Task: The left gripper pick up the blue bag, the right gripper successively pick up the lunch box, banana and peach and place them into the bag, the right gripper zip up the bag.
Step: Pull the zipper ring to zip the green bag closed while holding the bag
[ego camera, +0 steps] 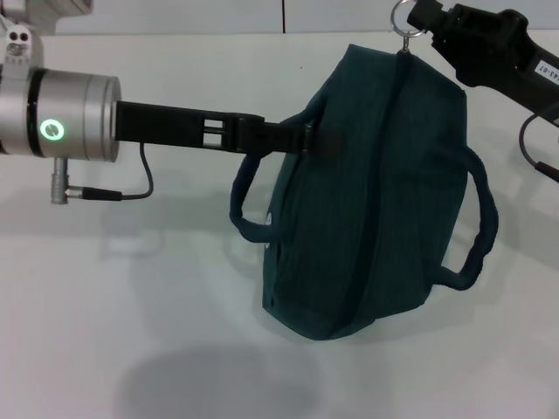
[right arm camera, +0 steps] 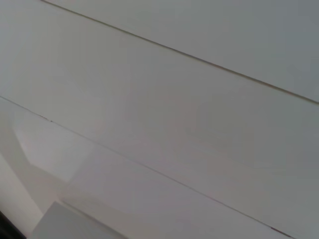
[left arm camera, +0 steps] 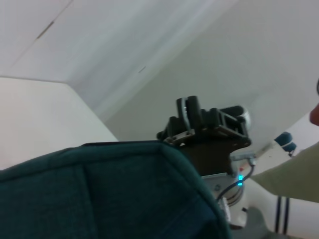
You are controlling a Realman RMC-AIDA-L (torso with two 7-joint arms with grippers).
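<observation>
The blue bag hangs above the white table, its zipper seam running up the middle and looking closed. My left gripper reaches in from the left and is shut on the bag's upper side edge. My right gripper is at the bag's top corner, shut on the metal ring zipper pull. In the left wrist view the bag's fabric fills the foreground, and the right gripper shows behind it. The lunch box, banana and peach are out of view.
The white table lies under the bag, with the bag's shadow on it. One handle droops on the left side, the other on the right. A cable hangs from the left wrist. The right wrist view shows only white panels.
</observation>
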